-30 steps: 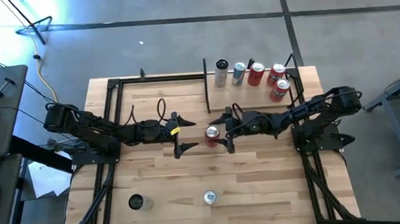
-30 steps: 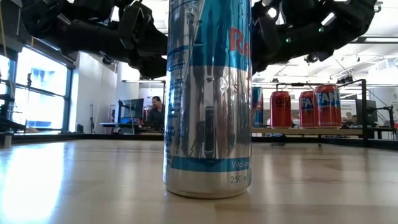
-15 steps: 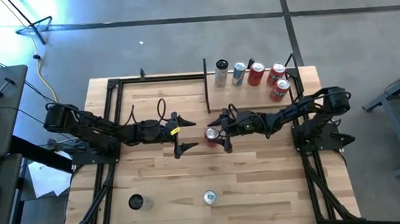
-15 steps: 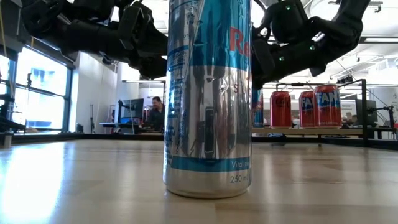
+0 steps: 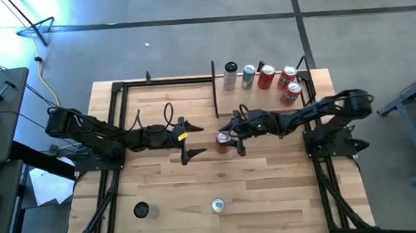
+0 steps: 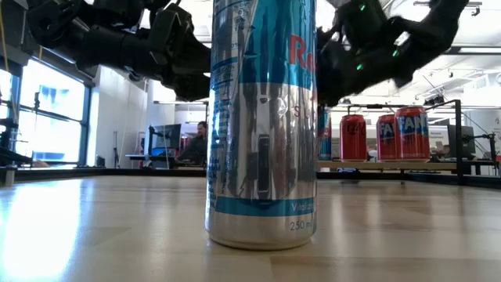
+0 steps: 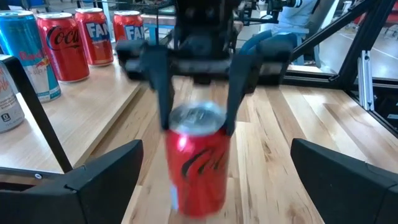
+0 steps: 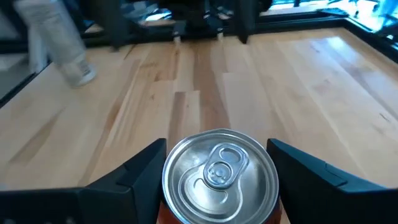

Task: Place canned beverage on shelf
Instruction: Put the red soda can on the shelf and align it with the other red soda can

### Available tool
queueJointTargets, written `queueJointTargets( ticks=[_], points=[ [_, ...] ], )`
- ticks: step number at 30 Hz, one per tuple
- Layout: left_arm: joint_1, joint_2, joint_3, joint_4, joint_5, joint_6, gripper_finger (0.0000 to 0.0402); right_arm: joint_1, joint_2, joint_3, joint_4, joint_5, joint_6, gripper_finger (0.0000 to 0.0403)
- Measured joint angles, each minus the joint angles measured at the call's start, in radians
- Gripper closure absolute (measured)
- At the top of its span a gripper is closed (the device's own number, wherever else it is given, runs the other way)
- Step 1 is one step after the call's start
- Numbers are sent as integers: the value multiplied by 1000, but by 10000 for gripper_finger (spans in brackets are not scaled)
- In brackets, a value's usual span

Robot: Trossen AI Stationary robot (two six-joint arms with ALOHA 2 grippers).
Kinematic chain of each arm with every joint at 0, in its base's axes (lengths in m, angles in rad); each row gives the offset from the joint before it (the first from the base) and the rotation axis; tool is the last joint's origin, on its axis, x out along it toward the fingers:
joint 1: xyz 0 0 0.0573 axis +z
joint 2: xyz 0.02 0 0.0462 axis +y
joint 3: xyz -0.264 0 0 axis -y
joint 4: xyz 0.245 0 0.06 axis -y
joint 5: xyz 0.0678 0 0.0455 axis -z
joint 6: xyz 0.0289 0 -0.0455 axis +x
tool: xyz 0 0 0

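A red can [image 5: 223, 139] stands mid-table between the fingers of my right gripper [image 5: 235, 136], which reaches in from the table's right and is shut on it. My left gripper [image 5: 189, 140] is open and empty just left of the can, and its wrist view shows the can [image 7: 198, 162] close ahead. The shelf [image 5: 265, 98], a small light-wood board with black posts, stands at the far right. It holds several cans, among them a silver one [image 5: 230, 76] and red ones [image 5: 265, 76]. My right gripper pinches the red can's upper part just below the rim [image 8: 173, 177] between its two fingers [image 8: 124, 183], one on the can's far side and one on its near side. The fingers slant down from the table's right. Whether the can's base is on the table, I cannot tell.
A silver-and-blue can [image 5: 218, 205] stands near the front edge and fills the low view [image 6: 262, 125]. A silver-white can with a dark top [image 5: 141, 209] stands at the front left. A black frame [image 5: 120, 122] runs along the table's sides. A person [image 6: 200, 141] sits far behind the table.
My right gripper has moved a little lower and tipped down over the red can. Its fingers have closed in on the can's sides and taken hold of it.
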Motion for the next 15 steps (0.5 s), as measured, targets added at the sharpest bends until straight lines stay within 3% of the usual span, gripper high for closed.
queueJointTargets(
  ticks=[8, 12, 15],
  points=[
    [0, 0, 0, -21, 0, 0, 2, -31, -483, 0, -522, 129, -180, 165],
    [0, 0, 0, -21, 0, 0, 2, -116, -746, 1, -787, 122, -285, 165],
    [0, 0, 0, -21, 0, 0, 2, -212, -873, 0, -909, 127, -350, 165]
  ],
)
